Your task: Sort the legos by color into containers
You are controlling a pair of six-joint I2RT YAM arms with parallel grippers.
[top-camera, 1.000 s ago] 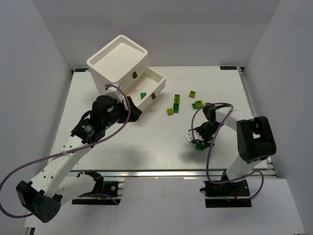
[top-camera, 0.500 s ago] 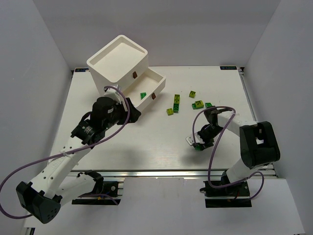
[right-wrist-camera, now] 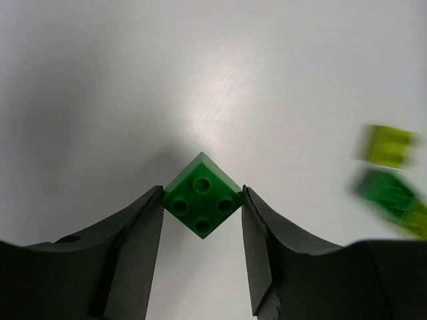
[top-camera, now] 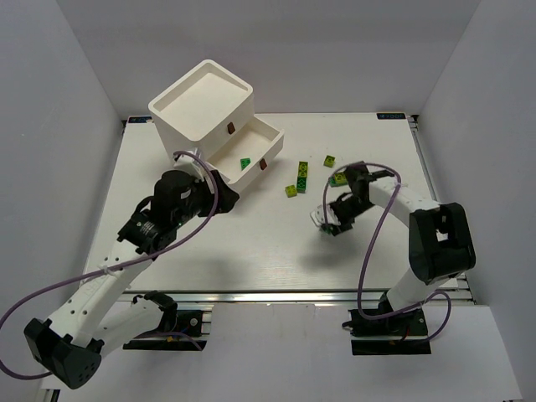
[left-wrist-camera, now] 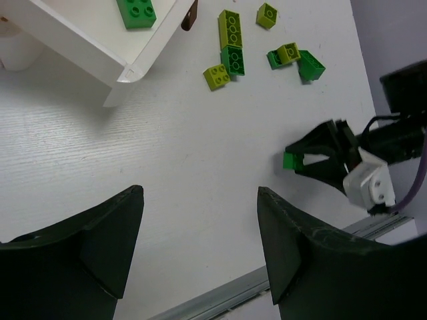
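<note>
Grips small green brick (right-wrist-camera: 202,195) in right pincer (top-camera: 329,224) (square, corner forward) at middle of worktop (top-camera: 251,243). Calls for carry leftward and away to open drawer (top-camera: 255,138), matching brick (top-camera: 245,163) inside. Holds left pincer (left-wrist-camera: 200,227) wide open, empty, nearer drawer.

Two claws are counted, the left claw (left-wrist-camera: 199,200) and the right claw (right-wrist-camera: 201,197). One green lego (right-wrist-camera: 202,205) is pinched between the right claw's fingers. Ahead of the left claw, one white drawer unit (top-camera: 205,100) is counted, with one open drawer (top-camera: 270,138) and two brown tabs (top-camera: 228,127). One green brick (left-wrist-camera: 137,10) is counted in that drawer. Ahead of the left claw and to its right, seven more are counted loose on the surface (top-camera: 251,243): four yellow-green legos (left-wrist-camera: 229,20) and three green legos (left-wrist-camera: 233,60), one of them partly hidden.
</note>
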